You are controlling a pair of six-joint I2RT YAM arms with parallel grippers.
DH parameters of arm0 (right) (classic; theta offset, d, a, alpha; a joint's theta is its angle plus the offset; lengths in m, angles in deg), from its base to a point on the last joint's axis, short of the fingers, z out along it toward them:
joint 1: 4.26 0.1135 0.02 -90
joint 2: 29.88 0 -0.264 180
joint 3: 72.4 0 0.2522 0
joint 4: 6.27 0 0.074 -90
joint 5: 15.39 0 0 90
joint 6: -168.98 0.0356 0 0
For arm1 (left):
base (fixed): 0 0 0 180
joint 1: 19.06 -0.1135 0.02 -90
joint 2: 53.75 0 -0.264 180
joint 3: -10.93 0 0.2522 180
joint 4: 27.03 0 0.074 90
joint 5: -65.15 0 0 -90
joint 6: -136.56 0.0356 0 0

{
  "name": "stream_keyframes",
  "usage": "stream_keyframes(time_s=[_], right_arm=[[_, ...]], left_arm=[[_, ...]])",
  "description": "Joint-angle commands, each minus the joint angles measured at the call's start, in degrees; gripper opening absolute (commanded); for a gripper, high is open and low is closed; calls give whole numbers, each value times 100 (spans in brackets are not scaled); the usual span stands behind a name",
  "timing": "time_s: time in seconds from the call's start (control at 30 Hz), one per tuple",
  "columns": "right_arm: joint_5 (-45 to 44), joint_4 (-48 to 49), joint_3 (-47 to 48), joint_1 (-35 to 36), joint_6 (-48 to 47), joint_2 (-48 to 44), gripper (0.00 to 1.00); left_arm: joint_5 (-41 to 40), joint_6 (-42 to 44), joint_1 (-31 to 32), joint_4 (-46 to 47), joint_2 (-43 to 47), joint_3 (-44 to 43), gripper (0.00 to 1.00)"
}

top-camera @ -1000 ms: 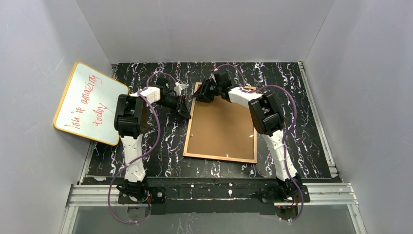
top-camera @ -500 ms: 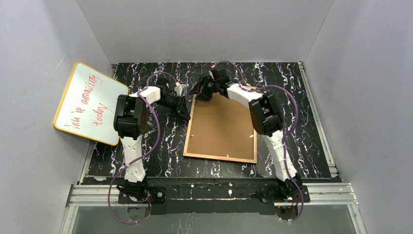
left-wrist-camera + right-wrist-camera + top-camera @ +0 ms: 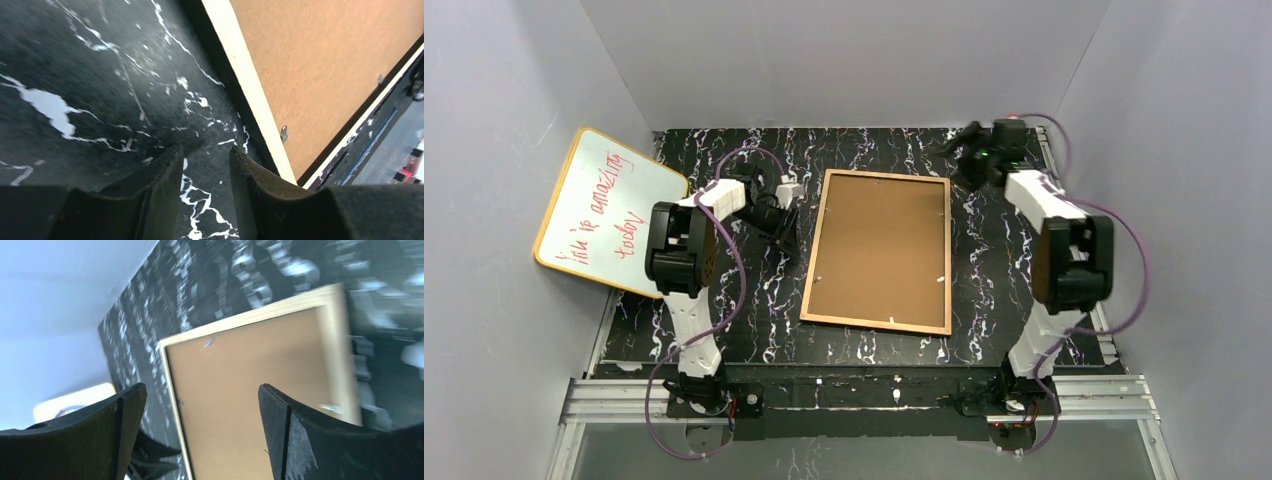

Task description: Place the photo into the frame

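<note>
The frame (image 3: 812,262) lies back-up in the middle of the table, its tan rim around a brown backing board (image 3: 879,245). The photo is hidden. My left gripper (image 3: 786,238) hovers just left of the frame's left edge, apart from it. In the left wrist view its jaws (image 3: 206,156) stand a little open over bare table, with the frame's pale rim (image 3: 245,85) to the right. My right gripper (image 3: 961,150) is raised beyond the frame's far right corner. Its jaws (image 3: 200,390) are wide open and empty, and the frame (image 3: 250,317) lies below them.
A yellow-edged whiteboard (image 3: 609,212) with red writing leans against the left wall. Grey walls close in the black marbled table (image 3: 994,290) on three sides. Small metal clips (image 3: 284,134) sit along the frame's inner edge.
My right arm swung from the frame's far left corner to the far right of the table and opened wide. My left gripper opened slightly and drew back from the frame's left edge.
</note>
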Motion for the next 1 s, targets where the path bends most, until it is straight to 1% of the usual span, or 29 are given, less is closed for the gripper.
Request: stream_keyframes(time_s=[0.0,0.1,0.27,0.43,0.6,0.7,0.77,0.83,0.97], right_arm=[[-724,-31,-1042,-545,27,-858,92],[-861,-52,-1471,-759,-6,-968,94],[-598,-134,-1539,-770,-42,-518,93],[-394,-188,-1307,-659,-52,-69,92],[-212,-434,-717,-360,-121,506,91],[79,-498,-240,-135,-148,892,91],[240,-614,255,105,-237,1161,90],[435,-802,1093,381,-372,1522,90],[877,-1503,2836,847,-594,2443,90]], left_arm=[[-700,660,313,-224,535,545,38],[-798,828,480,-209,714,863,38],[-930,1084,769,-208,950,1269,36],[-974,1208,959,-200,947,1494,35],[-798,1154,1200,-188,909,1555,34],[-673,993,1443,-161,859,1560,34],[-446,872,1614,-112,883,1607,34],[-317,784,1854,-14,899,1654,34],[-87,709,2555,-28,776,1574,36]])
